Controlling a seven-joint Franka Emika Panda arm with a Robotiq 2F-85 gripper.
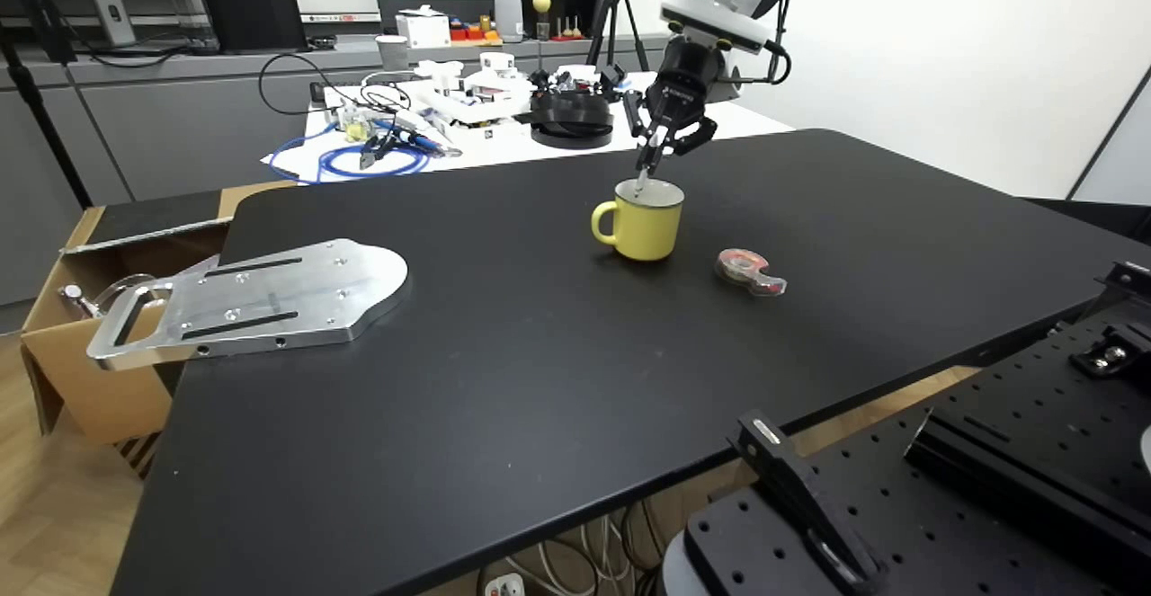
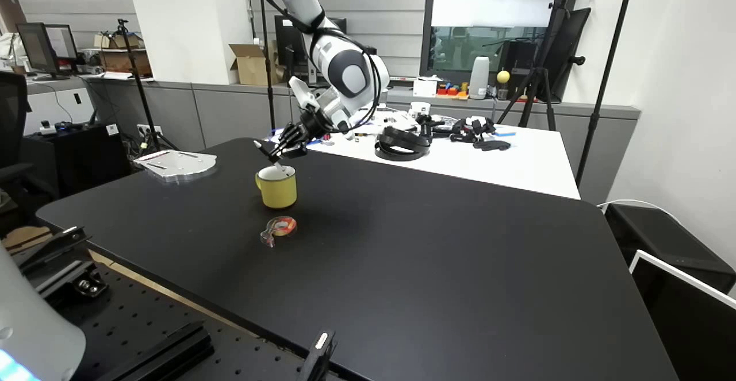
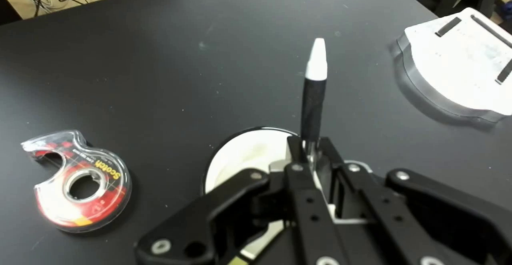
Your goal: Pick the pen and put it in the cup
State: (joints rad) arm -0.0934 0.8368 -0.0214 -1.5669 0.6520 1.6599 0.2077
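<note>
The yellow mug (image 1: 643, 229) stands upright on the black table in both exterior views (image 2: 278, 191). My gripper (image 1: 649, 163) is just above the mug's rim, pointing down at a slant, with its fingertips also seen in an exterior view (image 2: 273, 156). It is shut on the pen (image 3: 314, 101), which is dark with a white end. In the wrist view the pen sticks up past the fingertips (image 3: 310, 149). Its pale lower part reaches into the mug's mouth in both exterior views. The gripper hides much of the mug in the wrist view, where its pale inside shows.
A red tape dispenser (image 3: 86, 189) lies on the table near the mug, also in an exterior view (image 1: 751, 272). A silver metal plate with a handle (image 1: 270, 295) lies at the table's edge over a cardboard box (image 1: 99, 389). A white table (image 2: 517, 162) with cables and parts adjoins.
</note>
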